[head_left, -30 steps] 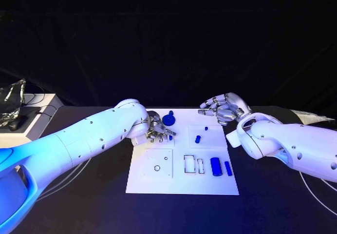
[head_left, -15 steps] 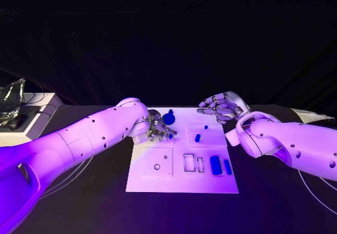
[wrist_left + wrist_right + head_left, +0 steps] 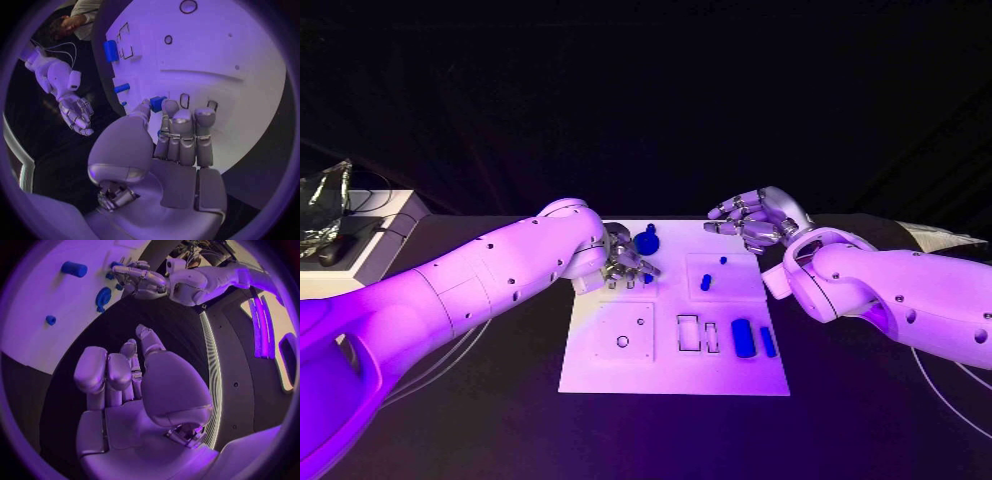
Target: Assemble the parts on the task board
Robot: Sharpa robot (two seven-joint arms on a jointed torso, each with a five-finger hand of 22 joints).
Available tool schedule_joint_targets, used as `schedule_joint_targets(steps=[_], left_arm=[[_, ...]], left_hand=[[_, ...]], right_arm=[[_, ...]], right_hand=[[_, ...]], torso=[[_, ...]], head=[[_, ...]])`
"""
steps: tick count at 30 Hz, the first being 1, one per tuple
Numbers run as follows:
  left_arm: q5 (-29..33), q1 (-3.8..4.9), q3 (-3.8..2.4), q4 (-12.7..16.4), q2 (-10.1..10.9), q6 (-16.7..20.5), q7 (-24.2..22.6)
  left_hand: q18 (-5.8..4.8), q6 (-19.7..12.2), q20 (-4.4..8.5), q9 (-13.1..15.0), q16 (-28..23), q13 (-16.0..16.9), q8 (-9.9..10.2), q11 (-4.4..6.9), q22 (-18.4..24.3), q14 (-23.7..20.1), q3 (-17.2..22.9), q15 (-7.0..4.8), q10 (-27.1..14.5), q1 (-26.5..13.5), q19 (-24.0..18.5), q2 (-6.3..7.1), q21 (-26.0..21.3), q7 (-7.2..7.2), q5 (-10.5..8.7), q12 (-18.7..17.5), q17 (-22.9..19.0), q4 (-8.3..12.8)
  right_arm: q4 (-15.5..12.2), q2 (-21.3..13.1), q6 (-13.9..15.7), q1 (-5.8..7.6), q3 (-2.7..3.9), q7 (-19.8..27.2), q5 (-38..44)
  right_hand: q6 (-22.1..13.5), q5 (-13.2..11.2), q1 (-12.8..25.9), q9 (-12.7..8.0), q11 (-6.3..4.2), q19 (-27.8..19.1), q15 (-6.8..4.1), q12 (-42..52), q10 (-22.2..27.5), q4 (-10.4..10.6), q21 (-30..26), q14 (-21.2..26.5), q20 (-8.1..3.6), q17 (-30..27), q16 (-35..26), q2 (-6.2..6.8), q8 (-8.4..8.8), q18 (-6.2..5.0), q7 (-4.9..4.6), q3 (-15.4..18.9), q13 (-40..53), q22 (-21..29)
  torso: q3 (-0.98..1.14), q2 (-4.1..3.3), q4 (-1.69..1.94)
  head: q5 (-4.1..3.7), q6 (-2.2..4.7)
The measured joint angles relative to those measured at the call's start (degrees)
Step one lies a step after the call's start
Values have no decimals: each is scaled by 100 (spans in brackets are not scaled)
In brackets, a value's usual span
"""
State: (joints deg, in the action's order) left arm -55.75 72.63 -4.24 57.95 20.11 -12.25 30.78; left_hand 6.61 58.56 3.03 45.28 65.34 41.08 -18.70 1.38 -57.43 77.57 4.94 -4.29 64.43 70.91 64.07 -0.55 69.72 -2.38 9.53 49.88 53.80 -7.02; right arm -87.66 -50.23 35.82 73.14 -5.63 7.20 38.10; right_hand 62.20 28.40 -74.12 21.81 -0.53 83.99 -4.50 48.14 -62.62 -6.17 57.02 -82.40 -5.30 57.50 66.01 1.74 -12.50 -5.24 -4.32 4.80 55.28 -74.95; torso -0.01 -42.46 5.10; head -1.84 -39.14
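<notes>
So barely any change vs 1s ago | left hand (image 3: pixel 178 145) still pinching small blue part (image 3: pixel 157 102) over task board (image 3: pixel 661 375) far-left slot | right hand (image 3: pixel 754 222) empty, fingers loosely spread, parked far right | insertion prob still pending

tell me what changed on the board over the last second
Very little. The left hand stays low over the far left corner of the task board, fingertips at a small blue part; whether it grips it I cannot tell. The right hand still hovers above the far right edge, holding nothing. The two blue cylinders and the other parts lie as before.
</notes>
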Motion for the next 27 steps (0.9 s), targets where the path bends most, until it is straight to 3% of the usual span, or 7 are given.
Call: schedule_joint_targets(steps=[2,11,13,17,19,23,27], left_arm=[[10,7,-6,1,2,-13,-18],[34,14,-9,21,22,-72,-78],[39,15,-9,41,41,-84,-88],[52,9,-7,73,83,-102,-98],[62,7,-6,96,105,-107,-103],[89,-1,2,160,168,-108,-115],[147,-16,10,245,253,-85,-123]], left_hand=[[0,-10,0,-77,24,-7,69,5,-5,0,200,0,-37,93,0,-9,0,-11,-1,0,18,38],[0,-33,-28,-256,51,-80,277,4,-54,-22,779,22,-57,180,-28,109,-50,-32,24,-108,67,-541],[1,-76,-28,-266,51,-95,347,-6,-79,-21,1513,21,-67,15,-28,243,-50,-74,25,-110,75,-41],[0,-94,-28,-264,51,-110,353,-7,-112,-40,1565,40,-67,-101,-28,279,-71,-90,118,-148,75,-79],[0,-99,-28,-264,51,-121,338,-10,-131,-40,1934,40,-70,-208,-29,325,-71,-95,140,-148,75,259],[0,-80,-28,-264,132,-136,302,-25,-183,-18,1934,18,-18,-260,-28,377,-71,-101,576,-169,129,259],[1,-67,-16,-264,179,-145,227,-27,-270,45,1934,-26,24,-312,46,429,-34,-107,870,-169,201,260]], right_arm=[[1,-1,0,-2,0,-3,8],[3,-4,0,-6,0,-12,30],[3,-4,0,-7,0,-13,34],[4,-6,0,-11,0,-14,37],[5,-8,-1,-15,0,-14,38],[6,-12,-4,-22,0,-14,39],[5,-22,-6,-31,0,-15,40]], right_hand=[[0,0,0,0,0,0,0,0,0,0,0,0,0,0,0,0,0,0,0,0,0,0],[0,0,0,-9,-12,-8,0,-22,-14,0,0,0,8,0,0,0,56,1,1,0,-1,0],[0,0,0,-10,-12,-8,0,-22,-14,0,6,0,8,-1,0,0,56,0,1,0,1,1],[0,0,0,-19,-10,-9,0,-22,-13,0,27,0,8,5,0,0,78,0,1,0,6,1],[0,0,0,-23,-2,-8,0,-22,-21,0,27,0,8,5,0,0,78,0,1,0,6,1],[13,0,0,-47,-2,-9,0,-21,-21,0,27,0,9,5,0,0,144,0,-11,0,19,1],[25,0,0,-48,-1,-9,0,-21,-21,-16,27,0,9,5,0,0,144,0,-18,16,19,1]], torso=[[0,-1,-3],[1,-3,-3],[-3,-3,-1],[-3,-3,-1],[-4,-3,-1],[-4,-1,3],[-4,4,6]], head=[[2,2],[4,-4],[4,-6],[7,-9],[8,-10],[15,-8],[23,-2]])
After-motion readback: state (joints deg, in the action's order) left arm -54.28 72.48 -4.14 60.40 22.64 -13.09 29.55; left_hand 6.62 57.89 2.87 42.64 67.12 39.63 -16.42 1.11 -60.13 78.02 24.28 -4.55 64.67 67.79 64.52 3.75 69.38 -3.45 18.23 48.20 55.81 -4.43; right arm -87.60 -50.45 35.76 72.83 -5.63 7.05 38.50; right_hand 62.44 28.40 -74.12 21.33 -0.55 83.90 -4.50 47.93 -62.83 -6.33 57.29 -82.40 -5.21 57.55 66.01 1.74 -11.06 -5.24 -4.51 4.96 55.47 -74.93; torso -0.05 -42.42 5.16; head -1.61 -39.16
